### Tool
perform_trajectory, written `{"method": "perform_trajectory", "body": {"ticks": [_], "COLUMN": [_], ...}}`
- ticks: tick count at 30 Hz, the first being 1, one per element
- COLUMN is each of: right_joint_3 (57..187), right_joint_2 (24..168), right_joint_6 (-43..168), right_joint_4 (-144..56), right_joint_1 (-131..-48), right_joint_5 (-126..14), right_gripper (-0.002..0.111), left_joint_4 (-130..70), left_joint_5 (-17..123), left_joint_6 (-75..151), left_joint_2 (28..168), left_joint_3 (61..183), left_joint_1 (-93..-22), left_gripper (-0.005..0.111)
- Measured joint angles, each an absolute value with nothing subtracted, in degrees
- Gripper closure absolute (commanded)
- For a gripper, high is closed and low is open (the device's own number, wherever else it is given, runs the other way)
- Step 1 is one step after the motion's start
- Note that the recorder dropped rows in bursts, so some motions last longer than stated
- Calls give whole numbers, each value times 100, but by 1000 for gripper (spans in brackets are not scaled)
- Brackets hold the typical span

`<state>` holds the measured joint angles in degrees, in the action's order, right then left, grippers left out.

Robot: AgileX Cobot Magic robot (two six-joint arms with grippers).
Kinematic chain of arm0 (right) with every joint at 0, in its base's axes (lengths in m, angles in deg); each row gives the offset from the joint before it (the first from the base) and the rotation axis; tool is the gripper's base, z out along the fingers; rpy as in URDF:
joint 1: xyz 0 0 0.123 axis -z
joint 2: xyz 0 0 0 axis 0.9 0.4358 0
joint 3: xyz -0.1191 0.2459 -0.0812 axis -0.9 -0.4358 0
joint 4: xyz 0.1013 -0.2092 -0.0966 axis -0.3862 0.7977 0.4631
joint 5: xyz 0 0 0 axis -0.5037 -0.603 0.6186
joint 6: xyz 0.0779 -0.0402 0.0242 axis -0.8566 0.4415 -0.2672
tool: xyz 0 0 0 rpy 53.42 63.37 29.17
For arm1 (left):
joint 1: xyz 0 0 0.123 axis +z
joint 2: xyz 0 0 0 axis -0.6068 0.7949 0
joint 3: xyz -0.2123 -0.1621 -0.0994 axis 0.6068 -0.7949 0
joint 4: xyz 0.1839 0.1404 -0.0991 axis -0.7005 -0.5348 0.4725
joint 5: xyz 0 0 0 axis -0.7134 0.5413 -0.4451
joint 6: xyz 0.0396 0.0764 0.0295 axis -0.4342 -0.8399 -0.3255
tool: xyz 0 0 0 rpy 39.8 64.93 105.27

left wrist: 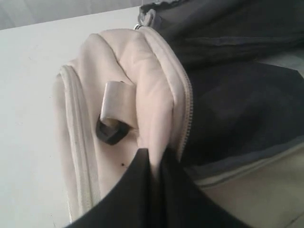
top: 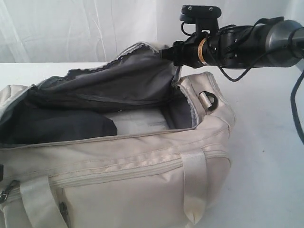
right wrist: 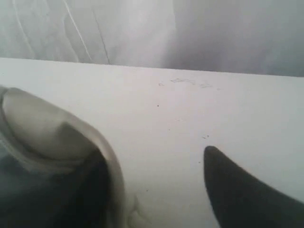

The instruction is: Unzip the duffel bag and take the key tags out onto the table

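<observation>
on the duffel bag (top: pixel 118 161), left tool (left wrist: pixel 153 156) pinches its rim; right tool (right wrist: pixel 153 154) gapes.

— What is on the worktop (top: pixel 270 156) on my screen?
— I read a flat white surface. One item rests directly on it: the cream-beige duffel bag (top: pixel 118 166), top opening unzipped, dark grey lining (top: pixel 118 85) exposed.
— Position?
— In my exterior view it fills the left and centre. White worktop shows to its right and behind it.
</observation>
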<state>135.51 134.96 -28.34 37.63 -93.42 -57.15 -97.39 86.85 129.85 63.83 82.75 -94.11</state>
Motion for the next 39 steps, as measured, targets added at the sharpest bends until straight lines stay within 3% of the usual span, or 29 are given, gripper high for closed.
{"method": "perform_trajectory", "body": {"ticks": [2,8,12,17,35,39], "right_joint_3": [13551,13421,12833,12117,12069,12069], "right_joint_2": [13330,12582,12807,13333,13490,13490], "right_joint_6": [-2834,-2935,-3013,-3097,-2869,-2869], "right_joint_4": [3803,5336,5515,5566,5329,5227], "right_joint_1": [-9308,-9482,-9662,-10113,-11910,-12130], "right_joint_5": [-5434,-2038,-1707,-1584,-1230,-1074], "right_gripper": [45,79,86,86,86,76], "left_joint_4": [-9719,-9617,-9441,-9186,-9532,-9607], "left_joint_5": [8696,9125,9252,9309,9167,9132], "left_joint_6": [12974,12851,12662,12434,12755,12791], "left_joint_2": [6383,6383,6383,6383,6383,6396], "left_joint_3": [8275,8275,8275,8275,8613,8933], "left_joint_1": [-9411,-9411,-9411,-9411,-9411,-9411], "left_gripper": [107,107,107,107,107,106]}}
